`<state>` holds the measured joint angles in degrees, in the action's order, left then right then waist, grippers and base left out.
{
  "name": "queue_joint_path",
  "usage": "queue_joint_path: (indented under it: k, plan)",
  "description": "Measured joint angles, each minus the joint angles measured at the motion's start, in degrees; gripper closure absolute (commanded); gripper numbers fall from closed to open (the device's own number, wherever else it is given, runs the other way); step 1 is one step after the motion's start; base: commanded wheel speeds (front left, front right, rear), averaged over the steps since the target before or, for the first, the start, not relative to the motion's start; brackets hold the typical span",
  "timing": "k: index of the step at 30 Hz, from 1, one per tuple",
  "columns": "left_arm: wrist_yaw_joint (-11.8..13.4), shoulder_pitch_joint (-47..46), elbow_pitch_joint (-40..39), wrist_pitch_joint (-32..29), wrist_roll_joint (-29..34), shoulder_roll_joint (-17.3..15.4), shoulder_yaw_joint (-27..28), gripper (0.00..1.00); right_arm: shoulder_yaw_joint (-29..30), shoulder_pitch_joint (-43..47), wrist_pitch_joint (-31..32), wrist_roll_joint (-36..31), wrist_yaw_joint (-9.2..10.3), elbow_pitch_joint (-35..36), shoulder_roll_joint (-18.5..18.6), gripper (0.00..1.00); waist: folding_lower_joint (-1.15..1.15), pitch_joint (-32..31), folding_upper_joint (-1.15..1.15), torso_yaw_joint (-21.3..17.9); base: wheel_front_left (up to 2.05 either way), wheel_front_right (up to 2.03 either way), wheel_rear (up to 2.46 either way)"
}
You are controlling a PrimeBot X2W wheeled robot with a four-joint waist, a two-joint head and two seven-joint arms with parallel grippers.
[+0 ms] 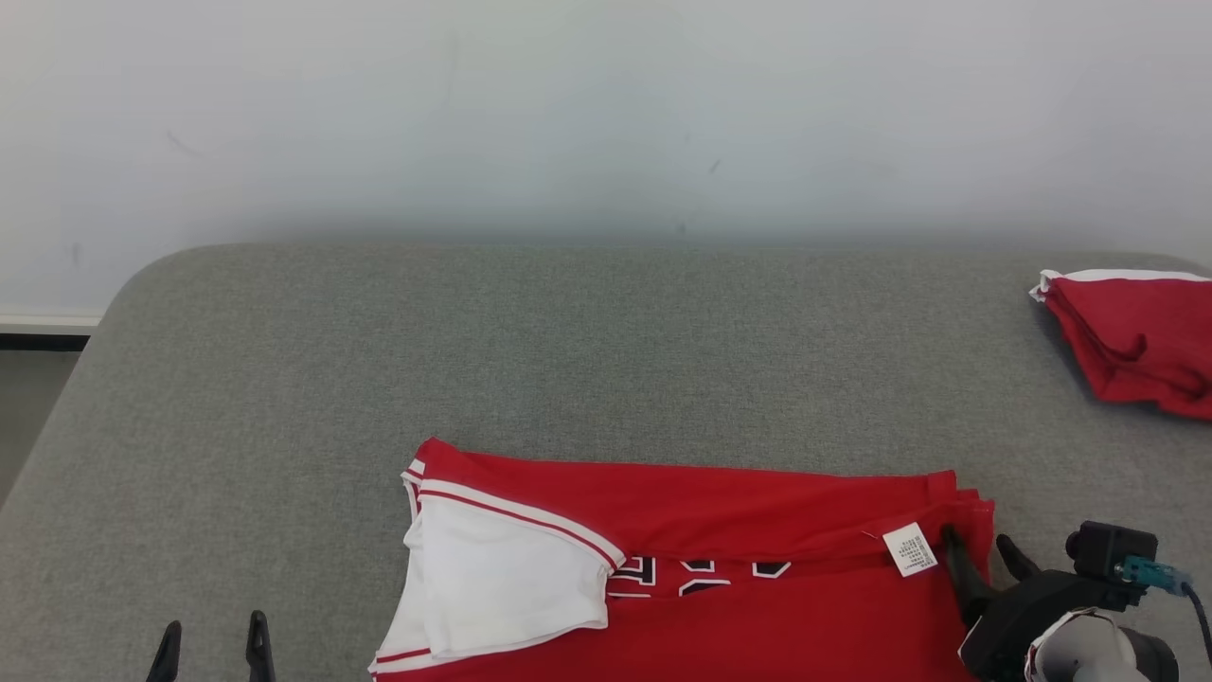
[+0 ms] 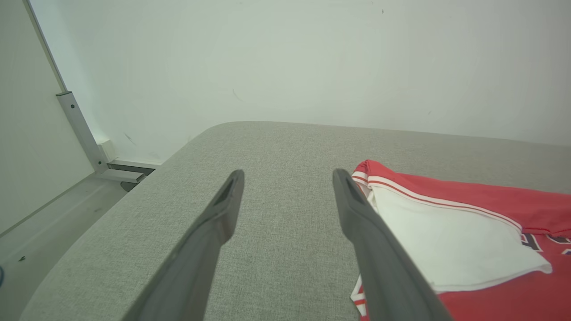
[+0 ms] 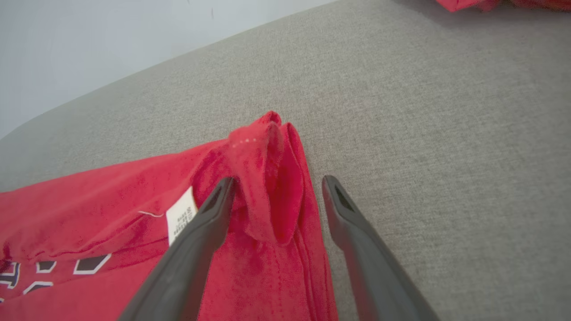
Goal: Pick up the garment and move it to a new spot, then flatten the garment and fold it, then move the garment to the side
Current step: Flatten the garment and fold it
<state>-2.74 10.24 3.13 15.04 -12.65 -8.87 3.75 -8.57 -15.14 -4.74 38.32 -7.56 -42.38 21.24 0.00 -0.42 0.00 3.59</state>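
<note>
Over the worktop (image 1: 284, 379), left end effector (image 1: 213, 649) gaped beside the garment (image 1: 739, 606); right end effector (image 1: 975, 540) gaped astride its bunched corner.

Body notes: left gripper (image 1: 210, 649) has two slim matte charcoal fingers (image 2: 218, 223), long and tapering to rounded tips, each with a shallow recessed slot on the inner face near the tip. The right gripper (image 1: 983, 561) has the same fingers, mounted on a glossy black housing (image 1: 1027, 606). A small black boxy camera module (image 1: 1110, 549) sits beside it, with a teal connector (image 1: 1148, 572) on its side and a thin blue cable (image 1: 1195, 611) coming off that. Behind the housing is a pale grey-white cuff (image 1: 1089, 658).
</note>
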Motion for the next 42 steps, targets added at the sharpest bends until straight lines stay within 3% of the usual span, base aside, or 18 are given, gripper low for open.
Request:
queue_joint_path:
  k: [10,11,14,23,35,42]
  plan:
    - [-0.80,-1.29,1.12,0.00,1.05,0.48,0.22,0.00,-1.67,-0.79,2.20,0.09,0.00,-5.61,-1.44,0.00,0.00,0.35,0.00,0.81,0.00,0.00,0.00]
    - [-0.82,-1.32,1.12,0.00,1.07,0.54,0.37,0.00,-1.80,-0.97,2.21,0.30,0.00,-5.93,-1.48,0.32,0.00,0.38,0.00,0.75,0.00,0.00,0.00]
    - [-0.89,-1.42,1.11,0.00,1.09,0.79,0.75,0.00,-1.66,-2.01,1.91,0.77,0.00,-7.53,-1.66,1.00,0.00,0.57,0.00,0.52,0.00,0.00,0.00]
    - [-1.56,-1.85,1.30,0.00,2.08,1.22,1.23,0.00,-2.02,-3.56,-1.37,2.68,0.00,-10.35,-1.20,1.00,0.00,0.41,0.00,0.58,0.00,0.00,0.00]
    - [-2.07,-1.79,1.24,0.00,2.56,1.93,2.18,0.00,1.47,-4.91,-4.19,5.09,0.00,-12.82,9.93,1.00,0.00,0.07,0.00,-0.70,0.00,0.00,0.00]
    - [-2.14,-1.50,1.09,0.00,2.77,2.26,2.83,0.00,-0.20,-5.11,-4.50,3.65,0.00,-7.35,11.21,1.00,0.00,-0.34,0.00,-2.49,0.00,0.00,0.00]
